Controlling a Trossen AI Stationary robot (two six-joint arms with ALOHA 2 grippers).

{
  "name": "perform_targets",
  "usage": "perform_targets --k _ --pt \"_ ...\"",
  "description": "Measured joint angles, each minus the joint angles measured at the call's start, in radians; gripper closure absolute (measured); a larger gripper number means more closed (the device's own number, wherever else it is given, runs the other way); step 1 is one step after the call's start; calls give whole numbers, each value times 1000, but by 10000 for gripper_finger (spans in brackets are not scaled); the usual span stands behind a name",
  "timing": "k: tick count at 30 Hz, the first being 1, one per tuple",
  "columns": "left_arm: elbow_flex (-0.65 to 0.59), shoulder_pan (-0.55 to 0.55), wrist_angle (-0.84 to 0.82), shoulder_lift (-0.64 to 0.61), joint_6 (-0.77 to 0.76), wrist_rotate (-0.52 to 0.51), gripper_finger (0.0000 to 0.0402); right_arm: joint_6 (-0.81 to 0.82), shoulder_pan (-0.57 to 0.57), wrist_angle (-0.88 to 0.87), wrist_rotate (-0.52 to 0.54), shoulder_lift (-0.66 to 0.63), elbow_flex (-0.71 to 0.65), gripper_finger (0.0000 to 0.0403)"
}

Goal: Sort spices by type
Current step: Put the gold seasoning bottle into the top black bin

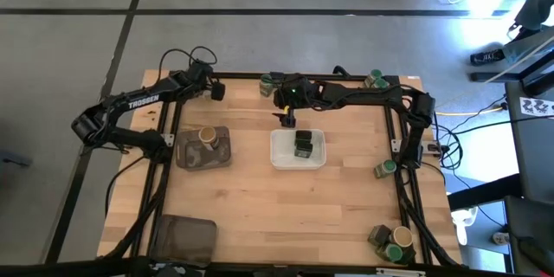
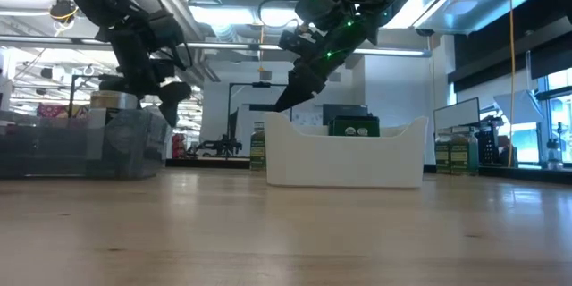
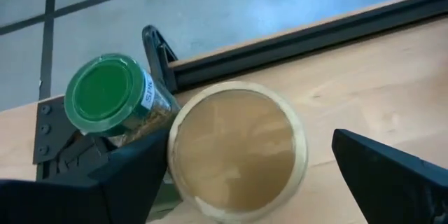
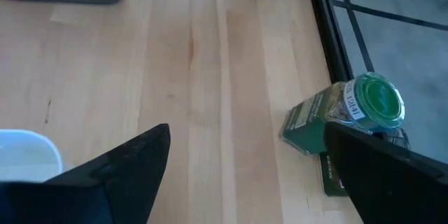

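I have both tools spread wide and neither holds anything. The left tool (image 1: 216, 91) hangs over the far left corner of the table (image 1: 260, 199), and in its wrist view a tan-topped jar (image 3: 234, 150) stands between the fingers (image 3: 399, 175), with a green-lidded jar (image 3: 112, 98) touching it on one side. I think the main danger is here: if I come down and close, one finger can catch the green-lidded jar, push it over the table edge just beside it, or pinch both jars together. The right tool (image 1: 286, 119) is above the far rim of the white tray (image 1: 279, 157), which already keeps two dark tins (image 1: 303, 144); in its wrist view a dark tin (image 4: 311, 122) and a green-lidded jar (image 4: 371, 105) sit close together at the table border, so a sideways push there can also drop them to the floor. The other spices stay in small groups along the far edge, the right edge and the near right corner, and one tan-topped jar (image 1: 208, 137) stands on the grey tray (image 1: 186, 156) at left. The jars I see stand upright, long axis vertical, lids up; they seem tall for their base, so I judge they tip easily. The tins in the white tray seem upright also, but which way their labels face I cannot tell.
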Motion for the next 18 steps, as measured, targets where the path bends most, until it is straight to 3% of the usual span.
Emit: perform_targets --k 11,18 --pt "0 1 18 73 13 15 13 1 0 -9 0 0 0 27" --pt "0 1 43 73 37 11 80 1 0 -21 0 0 0 27"
